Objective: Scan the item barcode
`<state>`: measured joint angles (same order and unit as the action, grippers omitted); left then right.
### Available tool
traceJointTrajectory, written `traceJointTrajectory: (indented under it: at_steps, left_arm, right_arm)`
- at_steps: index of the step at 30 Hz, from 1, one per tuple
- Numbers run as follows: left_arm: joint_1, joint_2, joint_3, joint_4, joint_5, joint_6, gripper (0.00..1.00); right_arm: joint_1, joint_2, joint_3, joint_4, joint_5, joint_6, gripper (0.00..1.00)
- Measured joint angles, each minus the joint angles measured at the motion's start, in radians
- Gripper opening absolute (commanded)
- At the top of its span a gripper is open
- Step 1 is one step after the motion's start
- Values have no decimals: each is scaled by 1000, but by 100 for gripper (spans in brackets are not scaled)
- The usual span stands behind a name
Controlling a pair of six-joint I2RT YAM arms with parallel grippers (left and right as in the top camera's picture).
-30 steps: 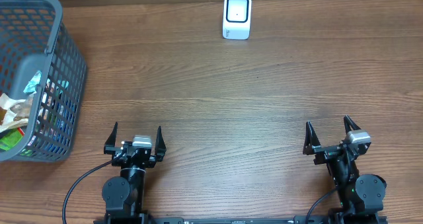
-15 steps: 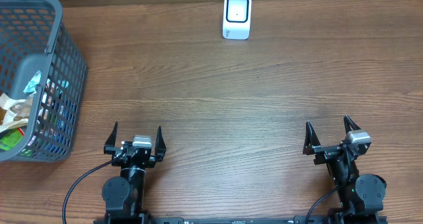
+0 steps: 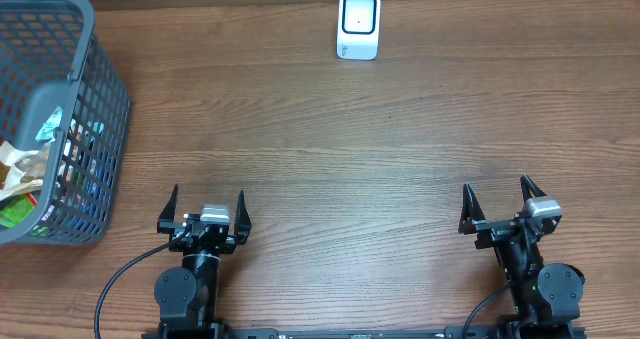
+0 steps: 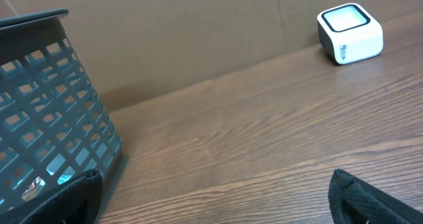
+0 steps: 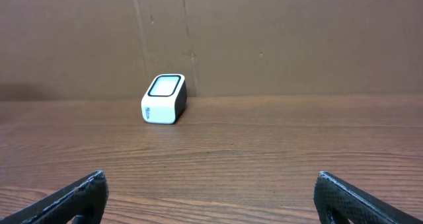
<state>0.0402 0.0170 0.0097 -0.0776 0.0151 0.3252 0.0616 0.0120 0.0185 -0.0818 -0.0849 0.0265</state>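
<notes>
With your left gripper (image 3: 207,193) and right gripper (image 3: 495,185) both wide open and empty, send the left one into the basket (image 3: 100,129) beside it, lift one packet (image 3: 18,174) cleanly, then face its barcode toward the scanner (image 3: 359,24) at the back edge.

Brown wood-grain tabletop (image 3: 380,149): smooth, low sheen. Grey moulded-plastic lattice basket (image 3: 100,109): matt, holding crinkled film wrappers (image 3: 18,169). White plastic cube scanner (image 3: 359,25): satin shell with a glossy window on top. Brown cardboard backing wall (image 5: 297,39): matt, creased.
</notes>
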Motion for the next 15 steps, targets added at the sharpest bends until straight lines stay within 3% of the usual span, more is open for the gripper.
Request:
traceJointTrajectory:
  at_steps: [15]
  left_arm:
    - [0, 0, 0, 7, 16, -1, 100]
  right_arm:
    - [0, 0, 0, 16, 23, 0, 100]
